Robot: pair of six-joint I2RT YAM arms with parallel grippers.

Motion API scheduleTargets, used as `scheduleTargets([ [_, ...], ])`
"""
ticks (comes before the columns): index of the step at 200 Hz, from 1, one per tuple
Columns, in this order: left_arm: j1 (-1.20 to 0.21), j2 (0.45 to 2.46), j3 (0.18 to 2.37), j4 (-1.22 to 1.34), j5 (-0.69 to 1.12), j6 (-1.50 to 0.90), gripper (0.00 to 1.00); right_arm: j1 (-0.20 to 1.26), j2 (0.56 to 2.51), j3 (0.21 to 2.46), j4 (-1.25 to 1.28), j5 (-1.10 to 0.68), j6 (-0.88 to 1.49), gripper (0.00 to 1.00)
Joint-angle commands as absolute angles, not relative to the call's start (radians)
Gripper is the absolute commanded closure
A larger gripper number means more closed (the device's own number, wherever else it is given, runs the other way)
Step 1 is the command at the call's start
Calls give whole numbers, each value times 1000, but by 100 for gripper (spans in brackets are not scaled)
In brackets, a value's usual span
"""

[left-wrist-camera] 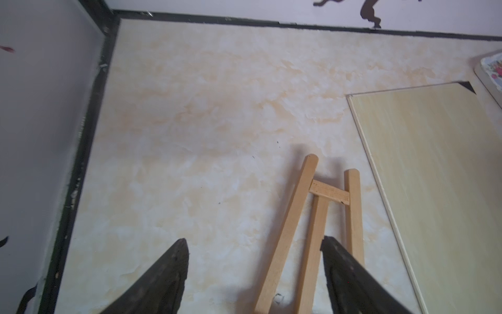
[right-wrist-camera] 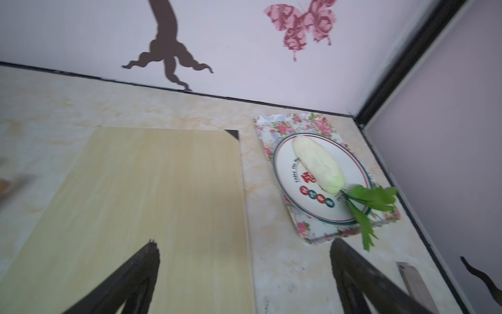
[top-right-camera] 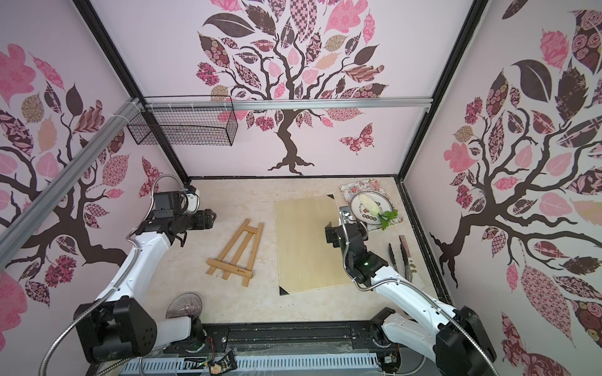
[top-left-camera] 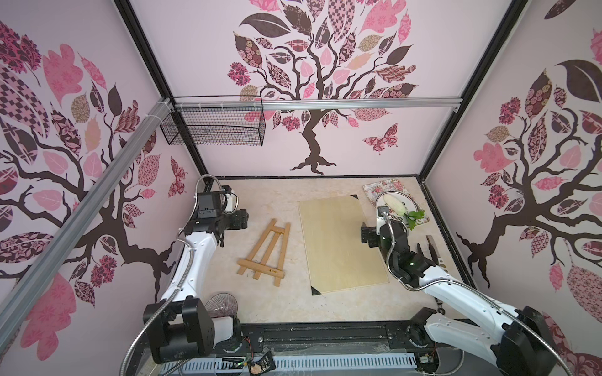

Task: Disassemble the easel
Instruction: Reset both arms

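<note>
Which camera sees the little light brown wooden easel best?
Both top views: the small light brown wooden-slat easel lies flat on the table, whole, with nothing covering it. The left wrist view catches only its narrow upper end. The right wrist view shows none of it clearly.

- Both top views look steeply down on the table point(top-left-camera: 260, 198) from high above its near edge, facing the back wall point(top-left-camera: 358, 156) and seeing the whole scene.
- The left wrist view sits low and close, the easel point(left-wrist-camera: 287, 231) at lower right.
- The right wrist view, equally close, has the board point(right-wrist-camera: 152, 195) at lower left.
- Both wrist views share the board's black-cornered far end.
</note>
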State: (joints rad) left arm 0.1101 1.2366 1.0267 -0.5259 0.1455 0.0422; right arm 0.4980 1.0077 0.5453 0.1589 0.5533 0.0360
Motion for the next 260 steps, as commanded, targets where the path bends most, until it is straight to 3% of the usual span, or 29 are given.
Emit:
scheduleTargets([
  [1, 114, 1157, 904, -329, 17, -37, 17, 392, 942, 465, 269, 567, 40, 0],
  [24, 114, 1073, 772, -185, -52, -97, 13, 303, 933, 370, 364, 523, 55, 0],
  [60, 114, 1030, 625, -38, -109, -164, 11, 283, 1030, 265, 606, 538, 0, 0],
  [78, 114, 1062, 590, -1, -155, -179, 9, 264, 1099, 237, 703, 509, 5, 0],
  [88, 114, 1079, 566, 39, -157, -173, 2, 252, 1140, 228, 758, 484, 9, 0],
  [163, 114, 1215, 323, 585, -184, -158, 2, 198, 1349, 198, 1109, 403, -37, 0],
  [234, 112, 1389, 330, 806, -140, -139, 2, 111, 1457, 185, 1262, 325, 38, 0],
  [260, 83, 1508, 301, 1002, -97, -89, 2, 111, 1516, 190, 1300, 268, 22, 0],
])
